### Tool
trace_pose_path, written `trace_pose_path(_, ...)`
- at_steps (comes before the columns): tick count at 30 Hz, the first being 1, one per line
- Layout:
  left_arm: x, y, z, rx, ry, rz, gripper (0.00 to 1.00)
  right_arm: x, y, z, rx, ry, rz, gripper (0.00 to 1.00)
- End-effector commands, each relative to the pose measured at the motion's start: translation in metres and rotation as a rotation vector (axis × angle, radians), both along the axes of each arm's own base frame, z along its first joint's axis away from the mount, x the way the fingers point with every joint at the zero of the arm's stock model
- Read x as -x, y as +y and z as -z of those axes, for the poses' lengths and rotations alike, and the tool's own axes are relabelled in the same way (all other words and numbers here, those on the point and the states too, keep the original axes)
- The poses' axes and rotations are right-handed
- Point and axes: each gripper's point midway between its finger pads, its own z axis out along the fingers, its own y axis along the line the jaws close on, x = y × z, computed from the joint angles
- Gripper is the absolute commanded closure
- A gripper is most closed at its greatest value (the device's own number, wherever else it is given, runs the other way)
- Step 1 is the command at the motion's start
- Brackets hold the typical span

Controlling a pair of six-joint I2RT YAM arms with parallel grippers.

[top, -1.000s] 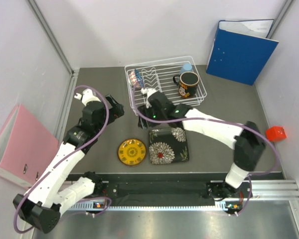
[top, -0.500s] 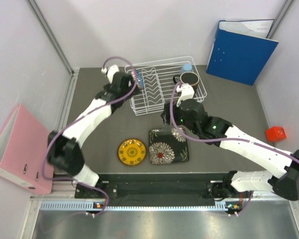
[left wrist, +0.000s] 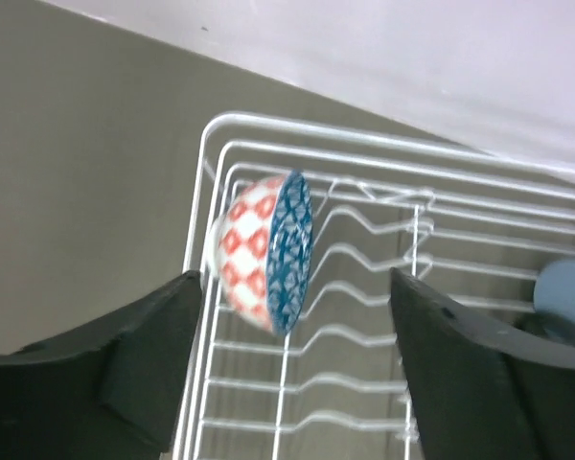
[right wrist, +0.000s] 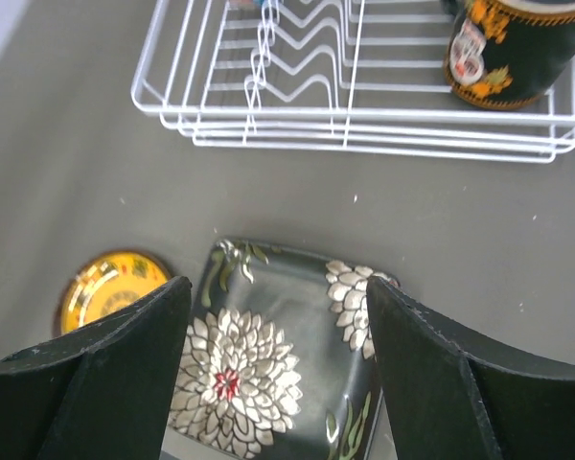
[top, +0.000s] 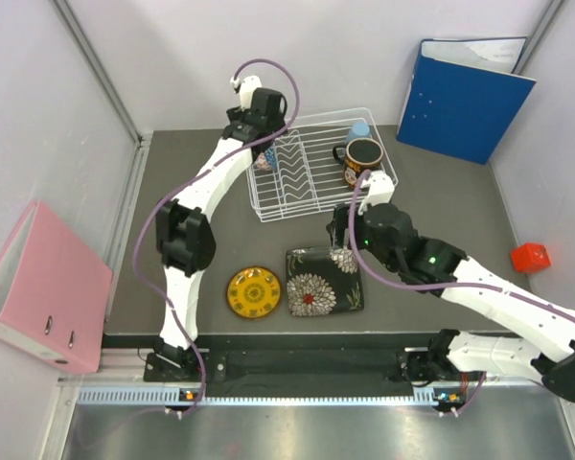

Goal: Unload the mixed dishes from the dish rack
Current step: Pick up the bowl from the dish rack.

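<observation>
Blue bowl (left wrist: 268, 251) on edge at upper left of rack (top: 307, 177), bracketed by left gripper (left wrist: 295, 287), jaws apart, not yet clamped; likely calls for closing on rim, lifting clear; right gripper (right wrist: 276, 287), also apart, above plate (right wrist: 268, 374), lower centre.

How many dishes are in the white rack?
3: the bowl on edge at the rack's left end, the dark mug at the right end, the blue cup behind it.

The right tool (right wrist: 276, 287) hangs with its jaws spread over the black square floral plate (right wrist: 278, 374), which lies flat on the desk (right wrist: 77, 172). The small yellow patterned plate (right wrist: 110, 287) lies just left of it. Beyond stands the white wire rack (right wrist: 364, 129), with the dark mug (right wrist: 513, 48) upright in its right end.
</observation>
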Motion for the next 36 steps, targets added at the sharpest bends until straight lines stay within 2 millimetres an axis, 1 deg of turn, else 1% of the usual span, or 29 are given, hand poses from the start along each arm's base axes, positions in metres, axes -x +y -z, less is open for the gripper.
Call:
trace_pose_path(1,-0.012,0.015,0.007,-0.122,0.039,-0.067,0.25,-0.005,-0.01,-0.022,-0.049,-0.068,0.041,0.27)
trace_pose_path(2,-0.013,0.016,0.012,-0.132,0.039,-0.077,0.31,-0.005,-0.01,-0.021,-0.043,-0.069,0.037,0.26)
trace_pose_path(4,-0.013,0.018,0.019,-0.143,0.047,-0.088,0.35,-0.006,-0.011,-0.018,-0.033,-0.064,0.041,0.26)
trace_pose_path(5,-0.011,0.02,0.027,-0.157,0.061,-0.095,0.39,-0.006,-0.01,-0.016,-0.024,-0.06,0.038,0.27)
trace_pose_path(7,-0.009,0.021,0.041,-0.162,0.086,-0.097,0.41,-0.008,-0.012,-0.011,-0.016,-0.053,0.043,0.26)
trace_pose_path(10,-0.008,0.021,0.052,-0.16,0.097,-0.101,0.4,-0.008,-0.009,-0.005,-0.01,-0.039,0.034,0.27)
trace_pose_path(11,-0.007,0.021,0.059,-0.165,0.109,-0.101,0.4,-0.008,-0.008,-0.004,-0.008,-0.035,0.03,0.26)
trace_pose_path(17,-0.011,0.019,0.076,-0.174,0.121,-0.091,0.38,-0.008,-0.007,0.002,-0.007,-0.02,0.028,0.27)
trace_pose_path(18,-0.013,0.017,0.082,-0.174,0.127,-0.087,0.38,-0.007,-0.008,0.003,-0.006,-0.017,0.028,0.27)
trace_pose_path(20,-0.015,0.015,0.087,-0.163,0.124,-0.085,0.38,-0.006,-0.01,0.006,0.0,-0.009,0.031,0.27)
trace_pose_path(24,-0.02,0.012,0.103,-0.162,0.13,-0.083,0.38,-0.004,-0.012,0.014,0.011,0.008,0.033,0.27)
trace_pose_path(27,-0.02,0.01,0.114,-0.152,0.133,-0.081,0.39,-0.003,-0.013,0.016,0.016,0.015,0.031,0.27)
trace_pose_path(28,-0.018,0.011,0.121,-0.153,0.144,-0.08,0.39,-0.004,-0.013,0.018,0.02,0.017,0.033,0.27)
trace_pose_path(30,-0.017,0.01,0.126,-0.137,0.146,-0.086,0.42,-0.005,-0.013,0.02,0.026,0.022,0.035,0.27)
trace_pose_path(31,-0.015,0.01,0.131,-0.136,0.155,-0.087,0.43,-0.005,-0.013,0.02,0.025,0.024,0.035,0.27)
trace_pose_path(33,-0.014,0.009,0.131,-0.119,0.153,-0.089,0.49,-0.005,-0.012,0.022,0.029,0.026,0.033,0.27)
trace_pose_path(34,-0.012,0.009,0.135,-0.117,0.159,-0.089,0.51,-0.005,-0.012,0.024,0.03,0.03,0.036,0.27)
trace_pose_path(36,-0.011,0.008,0.128,-0.108,0.142,-0.086,0.57,-0.006,-0.011,0.025,0.028,0.031,0.034,0.27)
